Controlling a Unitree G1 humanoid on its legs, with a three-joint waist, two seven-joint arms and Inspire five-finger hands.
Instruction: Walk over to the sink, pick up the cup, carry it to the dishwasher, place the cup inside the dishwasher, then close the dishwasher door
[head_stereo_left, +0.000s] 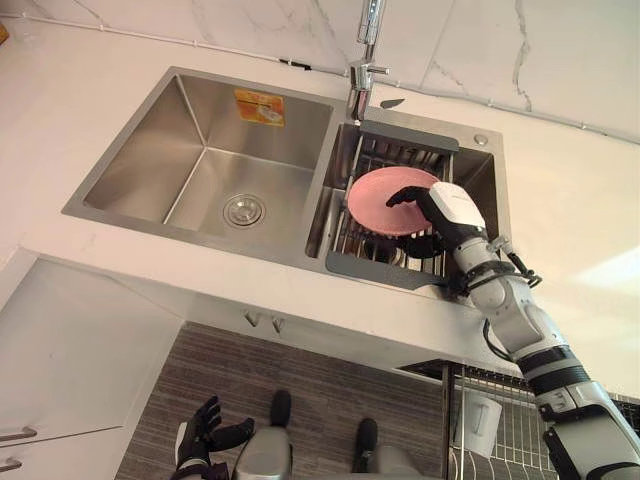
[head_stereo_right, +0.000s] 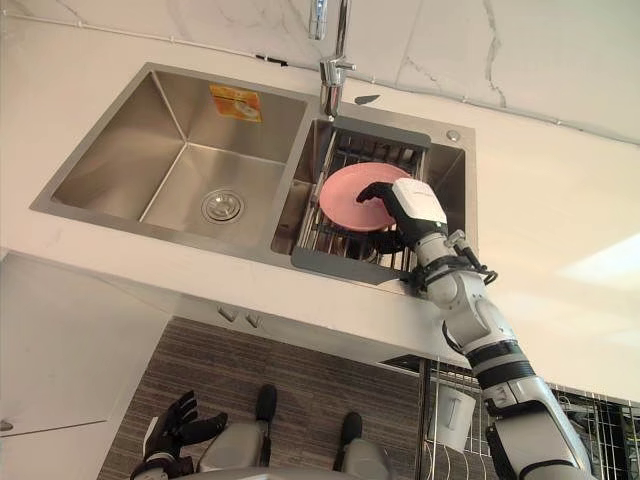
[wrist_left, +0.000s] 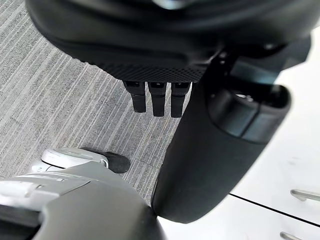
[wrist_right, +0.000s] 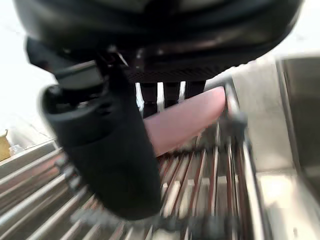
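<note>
Two-basin stainless steel sink (head_stereo_left: 130, 160) ahead. Right hand (head_stereo_left: 450, 212) is over the dark wire dish rack (head_stereo_left: 400, 158) in the right basin, fingers (head_stereo_left: 405, 196) curled over the round pink plate (head_stereo_left: 372, 205), thumb under its edge: hand still closing on the plate. Left hand (head_stereo_left: 200, 432) hangs low above the grey striped floor (head_stereo_left: 330, 380), fingers loosely spread, holding nothing. White cup (head_stereo_left: 478, 420) sits in the wire dishwasher rack (head_stereo_left: 515, 425) below the white counter (head_stereo_left: 570, 200), lower right.

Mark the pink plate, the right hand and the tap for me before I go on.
pink plate (head_stereo_left: 372, 203): left eye view, on its bare face beside the fingers.
right hand (head_stereo_left: 452, 208): left eye view, on its white cover.
tap (head_stereo_left: 358, 95): left eye view, on its chrome body behind the sink.
</note>
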